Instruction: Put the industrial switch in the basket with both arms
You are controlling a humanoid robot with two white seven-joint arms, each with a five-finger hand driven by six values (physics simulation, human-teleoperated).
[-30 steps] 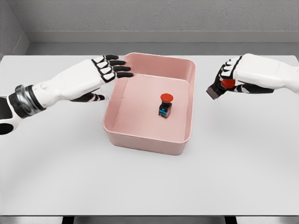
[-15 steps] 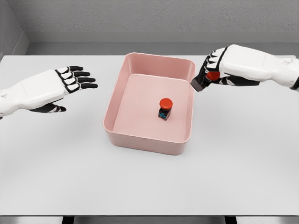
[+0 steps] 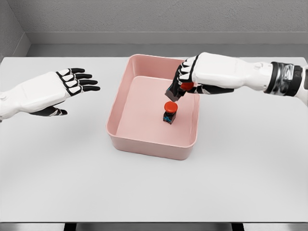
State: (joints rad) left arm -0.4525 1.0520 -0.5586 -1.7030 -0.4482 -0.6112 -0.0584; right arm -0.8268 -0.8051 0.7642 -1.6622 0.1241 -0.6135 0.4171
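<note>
A pink basket (image 3: 119,105) stands mid-table. Inside it, upright on the floor toward the right, is an industrial switch (image 3: 170,112) with a red round button on a dark body. My right hand (image 3: 185,82) hovers over the basket's right half, just above that switch, fingers curled around a second industrial switch (image 3: 179,89) whose red button and grey body peek out below the palm. My left hand (image 3: 72,83) floats over the table left of the basket, fingers spread and holding nothing.
The white table (image 3: 154,183) runs to a front edge near the picture's bottom. A grey wall closes the back, beyond the basket.
My right hand carried its switch leftward from the basket's right rim to over the basket interior. My left hand pulled back left from the rim a second ago, then held still.
</note>
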